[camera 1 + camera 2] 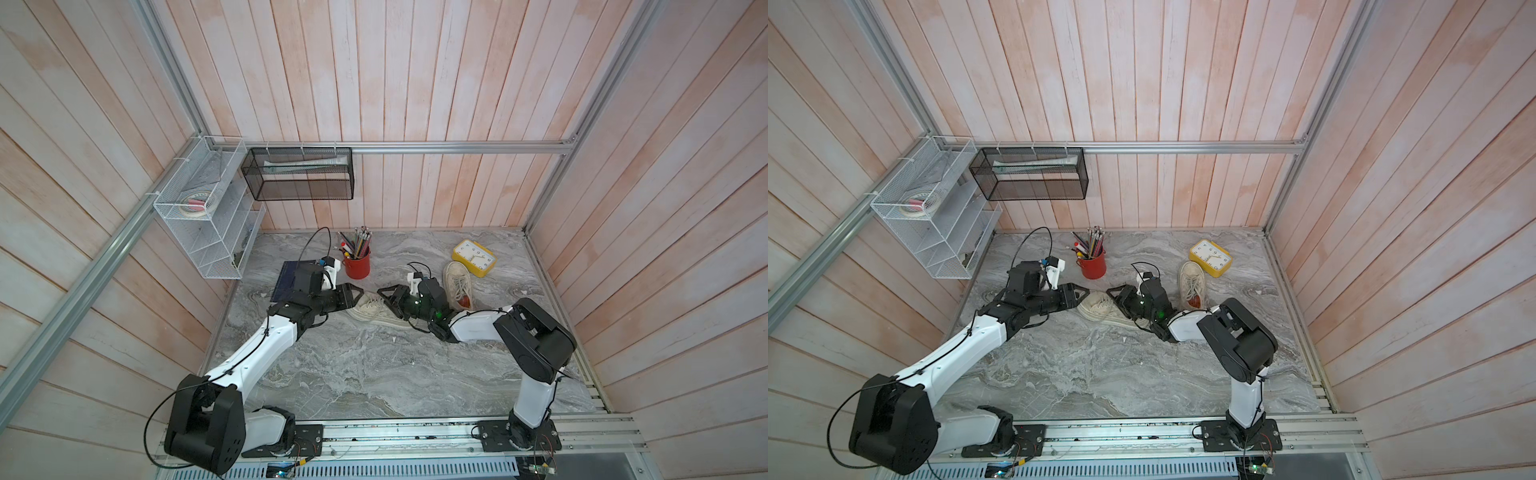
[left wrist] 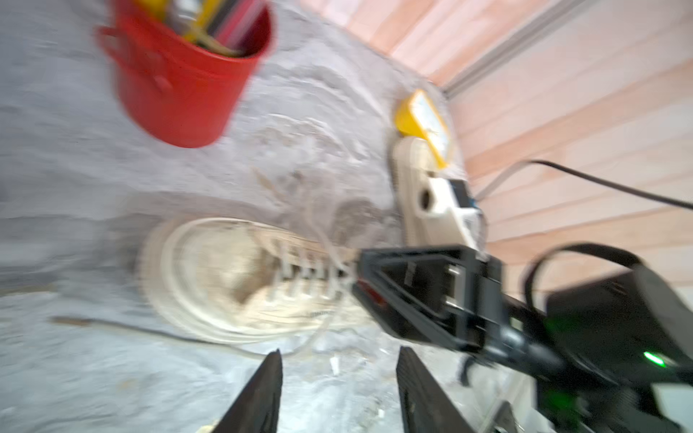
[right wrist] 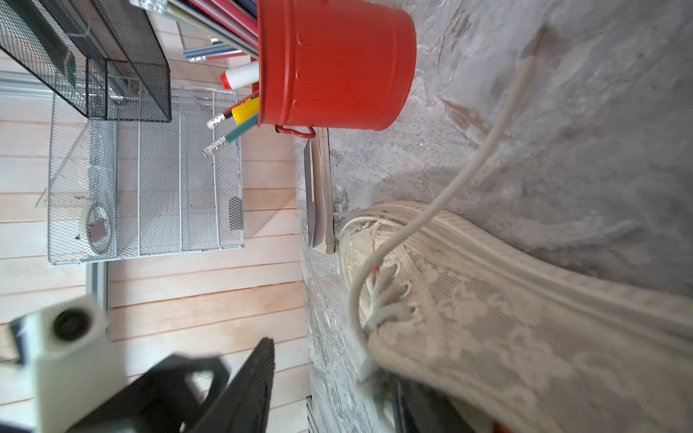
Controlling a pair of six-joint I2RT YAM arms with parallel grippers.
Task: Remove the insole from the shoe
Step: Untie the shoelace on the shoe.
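- The bench (image 1: 374, 374) is lying bare across its near half, giving both arms room for pulling back.
- The left arm (image 1: 257, 349) and right arm (image 1: 478, 324) are reaching in from either side toward the shoe.
- The shoe (image 1: 370, 311) is lying mid-bench, toe left; the insole is likely sitting hidden inside.
- A second shoe (image 1: 457, 284) and a clock (image 1: 474, 257) are crowding the far right; a red cup (image 1: 357, 264) is standing just behind the shoe.
- The left fingers (image 2: 262, 390) are standing apart, holding nothing.
- The right fingers (image 3: 251, 386) are working at the shoe's middle, one hidden behind the cloth; pinching or not, I cannot tell.
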